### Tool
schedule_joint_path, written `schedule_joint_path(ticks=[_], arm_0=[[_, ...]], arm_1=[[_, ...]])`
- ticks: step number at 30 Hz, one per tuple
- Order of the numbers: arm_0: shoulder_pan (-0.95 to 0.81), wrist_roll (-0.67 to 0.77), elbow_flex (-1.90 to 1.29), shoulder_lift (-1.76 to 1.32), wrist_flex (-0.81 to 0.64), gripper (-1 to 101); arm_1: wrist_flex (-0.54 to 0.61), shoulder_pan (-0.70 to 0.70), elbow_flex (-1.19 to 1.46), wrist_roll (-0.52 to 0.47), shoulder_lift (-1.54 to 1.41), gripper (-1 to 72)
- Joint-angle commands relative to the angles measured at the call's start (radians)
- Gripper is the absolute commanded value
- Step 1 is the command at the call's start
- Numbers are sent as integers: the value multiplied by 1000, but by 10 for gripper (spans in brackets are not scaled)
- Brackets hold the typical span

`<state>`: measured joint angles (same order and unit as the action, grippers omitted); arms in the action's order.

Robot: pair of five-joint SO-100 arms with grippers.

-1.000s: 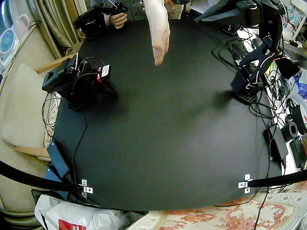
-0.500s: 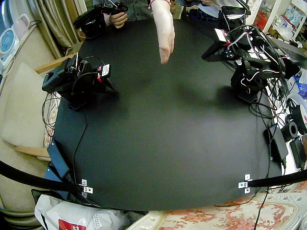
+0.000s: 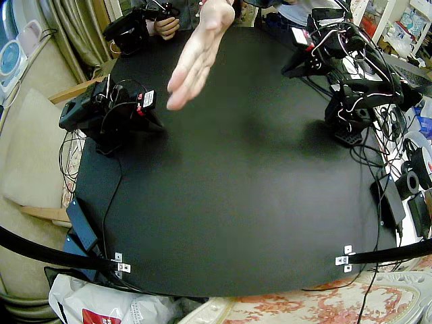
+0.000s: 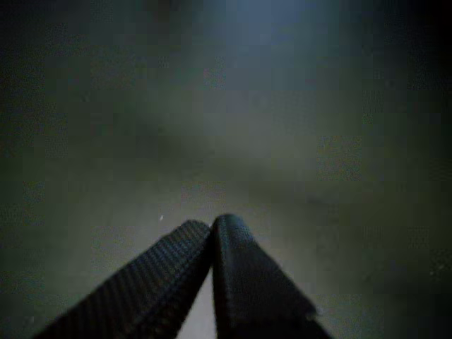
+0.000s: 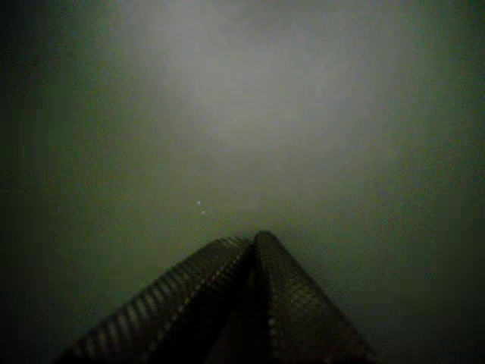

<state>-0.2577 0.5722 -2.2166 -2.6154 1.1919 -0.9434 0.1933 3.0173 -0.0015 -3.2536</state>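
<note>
Left gripper (image 3: 289,68): upper right of the fixed view, raised off the table, tip pointing towards the upper centre; it holds nothing. Right gripper (image 3: 156,121): left of centre, low over the table top, also holding nothing.

In a wrist view the two ribbed black fingers (image 4: 169,268) meet at their tips with nothing between them. In a wrist view the fingers (image 5: 303,303) likewise lie tip to tip, gripping nothing. Cannot tell which of these views rides on which arm; both pairs of jaws are closed.

Black table (image 3: 236,202): fills most of the frame and lies under both grippers.

Left arm (image 3: 351,88): right edge of the frame, hung with loose wires, base near the table's rim.

Right arm (image 3: 101,115): left edge, folded low.

Person's hand (image 3: 196,57): upper centre, open, fingers pointing to the lower left. It is above the table, between the two grippers and nearer the right gripper, touching neither.

White plastic bag (image 3: 94,307): lower left corner, below the table edge.

Metal brackets (image 3: 119,262): one at the lower left table edge, one at the lower right.
</note>
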Motion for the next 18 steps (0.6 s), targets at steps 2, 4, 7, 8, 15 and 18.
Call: schedule_joint_path(ticks=[2,4,7,8,15,18], arm_0=[[-31,12,-71,-58,-109,-2],[-46,-150,-127,-216,-296,-2],[66,-348,-215,-247,-537,-2],[124,-239,-212,-170,-442,-2],[532,-407,-51,-91,-431,-2],[589,-476,-178,-192,-563,257]], arm_1=[[15,20,-11,2,-20,-3],[17,23,-11,2,-20,-3],[20,23,-11,-2,-20,-3],[18,23,-11,-2,-20,-3],[12,18,-11,2,-20,-3],[11,26,-11,3,-20,-3]])
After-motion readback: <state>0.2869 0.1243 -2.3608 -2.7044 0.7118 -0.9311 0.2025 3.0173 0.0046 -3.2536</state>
